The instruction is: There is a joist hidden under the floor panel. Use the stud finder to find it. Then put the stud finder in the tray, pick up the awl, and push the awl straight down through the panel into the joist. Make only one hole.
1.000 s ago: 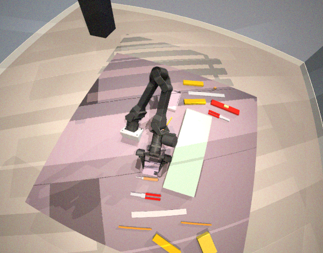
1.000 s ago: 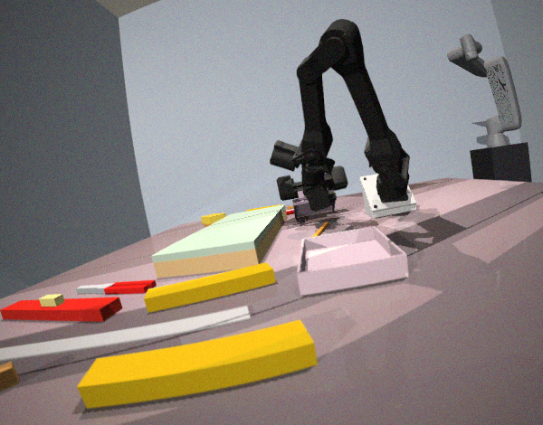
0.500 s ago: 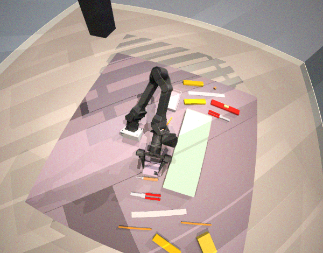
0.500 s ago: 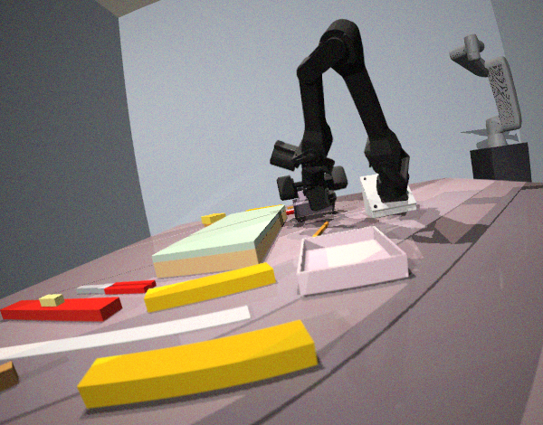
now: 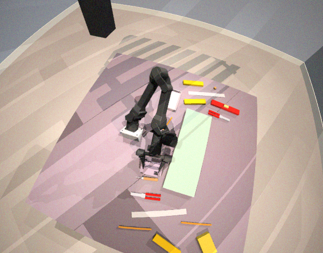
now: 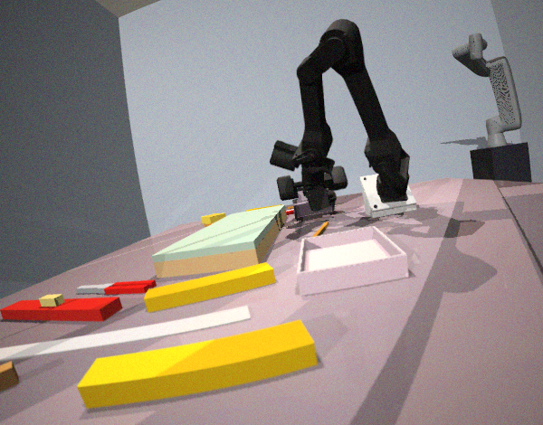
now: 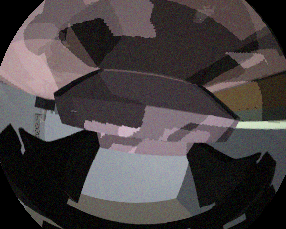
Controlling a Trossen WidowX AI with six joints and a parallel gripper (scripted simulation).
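Note:
The stud finder, a boxy mauve block, sits between my fingers. My gripper points down and is shut on it, just above the table, left of the floor panel. The pale green floor panel lies on a tan base; no hole is discernible in it. The joist is hidden. The awl, with an orange handle and thin metal tip, lies on the table just in front of the gripper. The white-pink tray is empty, beyond the arm.
Red-handled tools lie near both panel ends. Two yellow bars, a white strip and a red level lie near the tray side. Orange sticks and yellow blocks lie at the front.

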